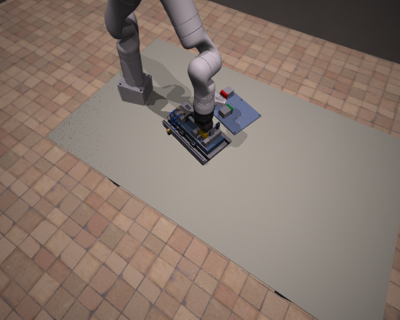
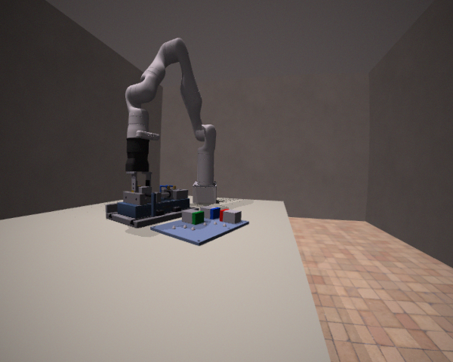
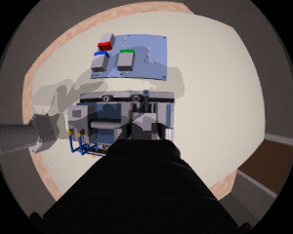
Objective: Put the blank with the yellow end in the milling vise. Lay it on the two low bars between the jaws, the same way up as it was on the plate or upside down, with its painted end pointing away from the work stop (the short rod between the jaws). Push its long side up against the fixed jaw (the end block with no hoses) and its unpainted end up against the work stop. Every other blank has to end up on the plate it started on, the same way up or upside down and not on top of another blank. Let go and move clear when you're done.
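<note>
Now open end effector [image 2: 140,182] above yellow-ended blank [image 1: 203,133].

the table [image 1: 297,193] is a flat pale grey-beige, and the floor [image 1: 55,241] is a patchwork of tan, pink and brown square tiles. the walls [image 2: 297,117] are dark grey. the arm [image 2: 167,65] is light grey with a black wrist section [image 2: 137,155], on a grey base [image 1: 133,90]. the vise [image 2: 130,222] is dark grey with a blue body and blue hoses [image 3: 82,150]. a yellow patch [image 1: 204,133] shows on the blank in it. the plate [image 1: 245,117] is pale blue; the grey blocks on it have a green end [image 2: 198,217], a blue end [image 2: 214,213] and a red end [image 2: 223,214].
</note>
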Controlling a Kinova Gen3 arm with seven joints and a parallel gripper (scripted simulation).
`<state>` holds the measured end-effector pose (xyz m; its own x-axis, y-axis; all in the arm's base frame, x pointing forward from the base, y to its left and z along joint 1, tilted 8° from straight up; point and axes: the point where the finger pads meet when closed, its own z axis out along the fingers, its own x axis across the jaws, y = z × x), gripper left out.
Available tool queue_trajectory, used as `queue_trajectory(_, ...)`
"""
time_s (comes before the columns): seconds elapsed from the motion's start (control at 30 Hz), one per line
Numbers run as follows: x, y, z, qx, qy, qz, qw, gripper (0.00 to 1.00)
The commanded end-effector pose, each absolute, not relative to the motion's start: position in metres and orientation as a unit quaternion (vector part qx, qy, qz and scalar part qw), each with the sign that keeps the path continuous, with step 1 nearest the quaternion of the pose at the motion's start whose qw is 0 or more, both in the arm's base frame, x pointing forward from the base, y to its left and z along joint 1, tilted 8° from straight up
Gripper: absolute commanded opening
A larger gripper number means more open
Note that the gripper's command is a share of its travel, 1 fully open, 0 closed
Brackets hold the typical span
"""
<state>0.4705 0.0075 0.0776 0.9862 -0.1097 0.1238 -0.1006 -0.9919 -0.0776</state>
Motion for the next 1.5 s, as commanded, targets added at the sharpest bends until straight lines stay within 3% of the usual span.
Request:
queue_trajectory(0.0, 0.4705, 0.0073, 0.0796, -0.995, 0.059, -0.065, 0.036, 1.0)
queue_trajectory(1.47, 0.4708, 0.0071, 0.0835, -0.996, 0.056, -0.066, 0.035, 1.0)
